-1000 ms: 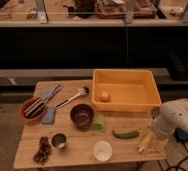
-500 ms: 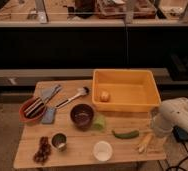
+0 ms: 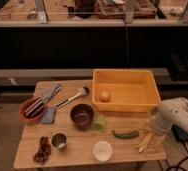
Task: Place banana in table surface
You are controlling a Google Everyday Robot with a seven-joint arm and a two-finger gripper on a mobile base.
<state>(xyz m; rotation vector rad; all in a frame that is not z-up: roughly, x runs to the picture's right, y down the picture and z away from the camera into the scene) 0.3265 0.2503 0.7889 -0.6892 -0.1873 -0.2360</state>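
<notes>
The small, slim pale-yellow banana (image 3: 146, 142) lies on the light-brown wooden plank table surface (image 3: 79, 152) at its right front edge, just right of a dark green curved pod (image 3: 125, 134). The robot's white arm bends down over that corner, its gripper (image 3: 153, 131) just above the banana's upper end, though whether it grips the fruit or is clear of it cannot be told. Behind them a large yellow plastic bin (image 3: 122, 107) holds a small round orange fruit (image 3: 104, 96), and a dark round bowl (image 3: 82, 115) stands mid-table.
</notes>
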